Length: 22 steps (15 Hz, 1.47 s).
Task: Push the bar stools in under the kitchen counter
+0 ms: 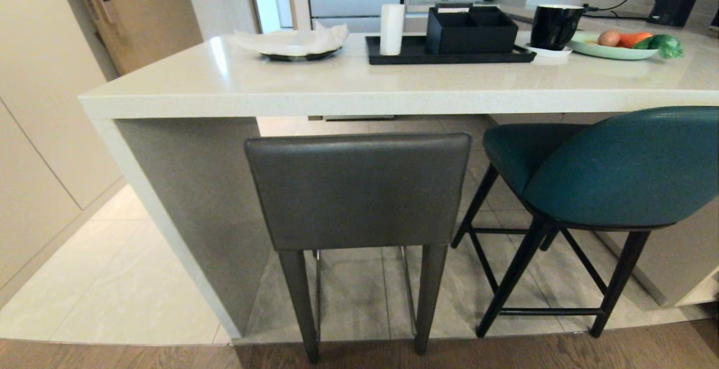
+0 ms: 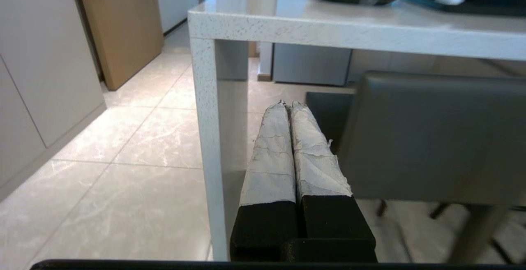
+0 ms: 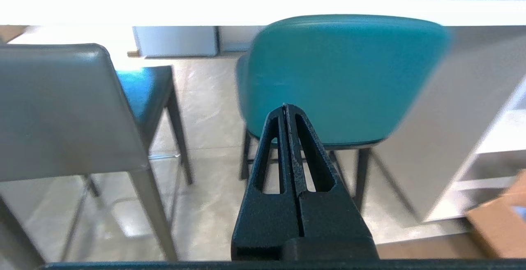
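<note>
we see the long glossy white slab tabletop [image 1: 236, 82] of the kitchen counter across the head view, resting on a thick white side panel [image 1: 185, 212] at its left end. the dark grey bar stool with a square flat back and tapered grey legs [image 1: 359, 189] stands just beside that panel, its back outside the tabletop's front edge and its seat reaching in under the slab. to its right stands the teal leather bar stool with a curved rounded back and thin black legs [image 1: 618, 167], turned at an angle, its seat partly under the edge and its back out in front.

on the tabletop we note a dark plate with crumpled white paper [image 1: 295, 43], a flat black tray [image 1: 449, 53] carrying a white roll and a black box, a black mug [image 1: 555, 25], and a pale green plate of vegetables [image 1: 623, 46].

neither arm shows in the head view. in its wrist view our left pincer [image 2: 287, 105] has its taped fingers pressed together, empty, level, beside the grey stool's back. our right pincer [image 3: 285, 106] is likewise pressed together and empty, pointing at the teal stool's back.
</note>
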Available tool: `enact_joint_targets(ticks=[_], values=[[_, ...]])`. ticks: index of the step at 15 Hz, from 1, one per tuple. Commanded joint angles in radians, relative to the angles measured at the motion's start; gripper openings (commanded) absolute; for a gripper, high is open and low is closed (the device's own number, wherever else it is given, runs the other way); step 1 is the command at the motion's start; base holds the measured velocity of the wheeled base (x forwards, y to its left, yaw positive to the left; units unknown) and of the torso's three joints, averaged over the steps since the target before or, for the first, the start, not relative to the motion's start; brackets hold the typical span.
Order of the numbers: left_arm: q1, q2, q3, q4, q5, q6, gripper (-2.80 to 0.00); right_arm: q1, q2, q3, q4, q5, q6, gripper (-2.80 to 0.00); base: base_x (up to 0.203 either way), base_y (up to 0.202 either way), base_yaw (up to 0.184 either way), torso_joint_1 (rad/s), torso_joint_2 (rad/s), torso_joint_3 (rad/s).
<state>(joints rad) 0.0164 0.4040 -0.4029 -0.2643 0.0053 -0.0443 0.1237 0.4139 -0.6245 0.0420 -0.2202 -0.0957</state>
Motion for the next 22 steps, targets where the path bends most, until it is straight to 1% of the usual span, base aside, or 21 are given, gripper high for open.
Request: enact_joint_targets(ticks=[1,2,3,5,6,7,9,10,11,12,13,14,15,16,17,18,19,21,22], values=[[0.010,-0.198,-0.079,0.252,-0.010,-0.006,-2.80,-0.028,-0.127,0.010,0.041,-0.002,-0.013,-2.80,0.000,0.000,0.000,0.000,0.00,0.000],[0.002,-0.241,-0.075,0.274,-0.022,0.009,-2.80,-0.056,-0.153,0.018,0.065,-0.010,-0.019,-2.80,0.000,0.000,0.000,0.000,0.00,0.000],[-0.008,-0.292,-0.046,0.293,-0.047,0.046,-2.80,-0.078,-0.194,0.023,0.082,0.002,-0.024,-2.80,0.000,0.000,0.000,0.000,0.00,0.000],[-0.014,-0.390,0.030,0.344,-0.164,0.084,-2.80,-0.103,-0.291,0.030,0.191,0.109,-0.068,-2.80,0.000,0.000,0.000,0.000,0.00,0.000],[-0.015,-0.404,0.078,0.373,-0.190,0.088,-2.80,-0.111,-0.353,0.045,0.264,0.149,-0.090,-2.80,0.000,0.000,0.000,0.000,0.00,0.000],[-0.016,-0.403,0.113,0.386,-0.197,0.080,-2.80,-0.116,-0.404,0.079,0.316,0.171,-0.101,-2.80,0.000,0.000,0.000,0.000,0.00,0.000],[-0.016,-0.403,0.202,0.377,-0.191,0.088,-2.80,-0.121,-0.419,0.197,0.330,0.200,-0.069,-2.80,0.000,0.000,0.000,0.000,0.00,0.000],[-0.016,-0.404,0.273,0.341,-0.185,0.109,-2.80,-0.122,-0.417,0.282,0.293,0.211,-0.059,-2.80,0.000,0.000,0.000,0.000,0.00,0.000],[-0.016,-0.404,0.349,0.268,-0.176,0.134,-2.80,-0.123,-0.416,0.373,0.225,0.217,-0.054,-2.80,0.000,0.000,0.000,0.000,0.00,0.000],[-0.016,-0.403,0.405,0.133,-0.153,0.150,-2.80,-0.123,-0.415,0.487,0.119,0.220,-0.058,-2.80,0.000,0.000,0.000,0.000,0.00,0.000],[-0.017,-0.403,0.428,0.055,-0.125,0.145,-2.80,-0.123,-0.415,0.578,0.009,0.224,-0.064,-2.80,0.000,0.000,0.000,0.000,0.00,0.000],[-0.017,-0.403,0.437,0.057,-0.100,0.111,-2.80,-0.123,-0.415,0.626,-0.029,0.230,-0.067,-2.80,0.000,0.000,0.000,0.000,0.00,0.000],[-0.017,-0.402,0.442,0.094,-0.069,0.074,-2.80,-0.124,-0.414,0.635,-0.045,0.248,-0.072,-2.80,0.000,0.000,0.000,0.000,0.00,0.000],[-0.016,-0.402,0.443,0.099,-0.052,0.061,-2.80,-0.124,-0.414,0.621,-0.030,0.266,-0.070,-2.80,0.000,0.000,0.000,0.000,0.00,0.000],[-0.016,-0.402,0.443,0.099,-0.050,0.049,-2.80,-0.124,-0.414,0.624,-0.032,0.266,-0.033,-2.80,0.000,0.000,0.000,0.000,0.00,0.000],[-0.016,-0.402,0.443,0.102,-0.048,0.026,-2.80,-0.124,-0.414,0.626,-0.034,0.259,-0.014,-2.80,0.000,0.000,0.000,0.000,0.00,0.000],[-0.015,-0.402,0.438,0.118,-0.050,0.040,-2.80,-0.124,-0.413,0.626,-0.036,0.250,-0.012,-2.80,0.000,0.000,0.000,0.000,0.00,0.000],[-0.018,-0.402,0.442,0.140,-0.045,0.145,-2.80,-0.124,-0.414,0.626,-0.036,0.255,-0.019,-2.80,0.000,0.000,0.000,0.000,0.00,0.000],[-0.018,-0.402,0.442,0.167,-0.055,0.146,-2.80,-0.124,-0.414,0.626,-0.036,0.256,-0.024,-2.80,0.000,0.000,0.000,0.000,0.00,0.000]])
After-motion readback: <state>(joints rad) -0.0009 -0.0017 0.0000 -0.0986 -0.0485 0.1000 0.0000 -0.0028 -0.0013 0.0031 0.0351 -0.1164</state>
